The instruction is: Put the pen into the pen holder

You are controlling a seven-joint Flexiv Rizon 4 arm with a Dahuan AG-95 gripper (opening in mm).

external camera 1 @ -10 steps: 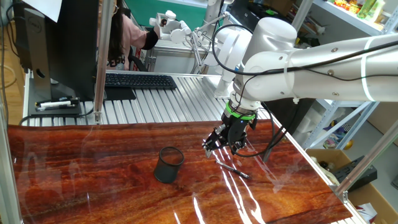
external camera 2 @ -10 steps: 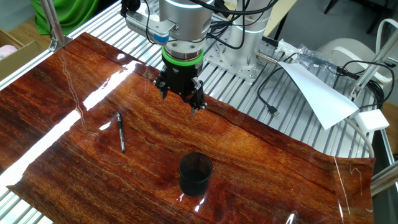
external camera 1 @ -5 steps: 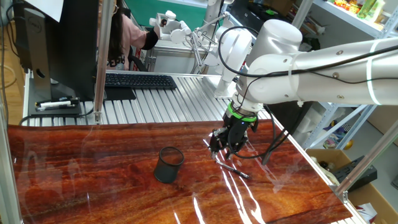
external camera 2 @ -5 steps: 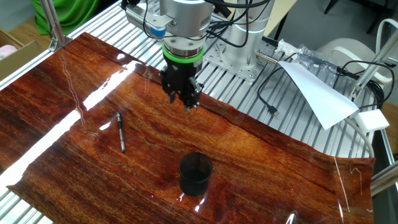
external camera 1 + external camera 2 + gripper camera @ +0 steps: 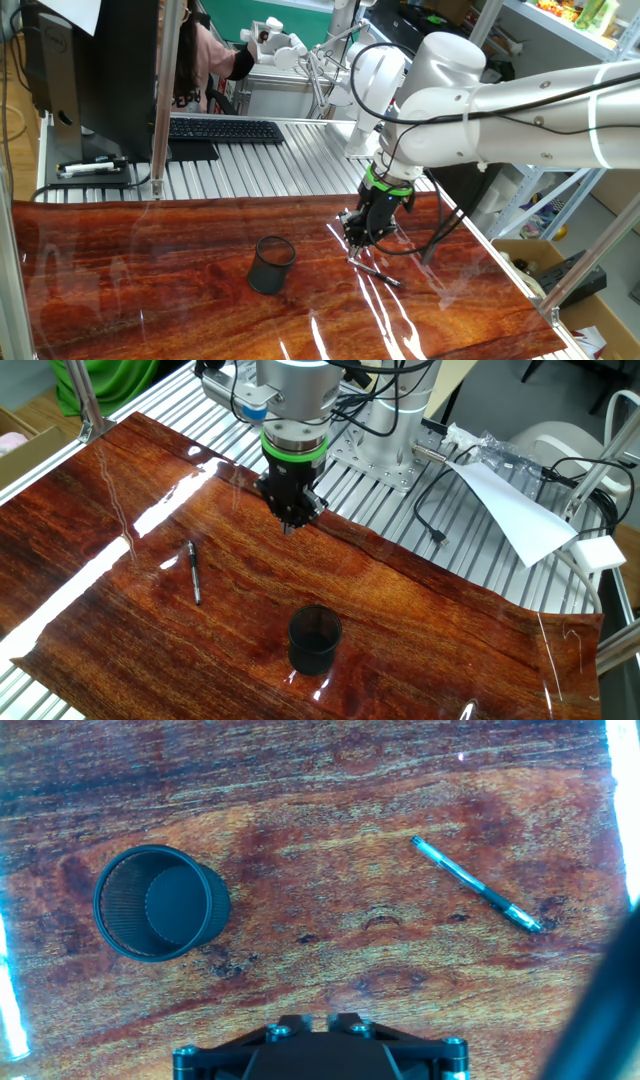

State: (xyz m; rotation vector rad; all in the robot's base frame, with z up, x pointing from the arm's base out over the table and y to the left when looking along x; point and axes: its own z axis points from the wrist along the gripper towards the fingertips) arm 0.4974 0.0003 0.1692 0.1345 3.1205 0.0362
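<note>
The pen (image 5: 374,272) lies flat on the wooden tabletop, thin and black; it also shows as the pen (image 5: 194,572) and the pen (image 5: 476,885). The pen holder (image 5: 271,264), a black mesh cup, stands upright and empty, seen from above as the pen holder (image 5: 160,903) and the pen holder (image 5: 315,640). My gripper (image 5: 357,243) hangs above the table between the two, closer to the pen, touching neither. From the other side the gripper (image 5: 290,528) tapers to a point, fingers together. In the hand view the gripper (image 5: 320,1018) shows two jaws nearly touching, nothing between them.
A keyboard (image 5: 225,130) and a monitor stand on the slatted bench behind the wooden sheet. A white paper (image 5: 510,500) and black cables (image 5: 430,520) lie beside the arm's base. A metal post (image 5: 160,100) rises at the back left.
The fingers have closed from wide apart to together, on nothing. The hand has stayed in place. Pen and cup have not moved.
</note>
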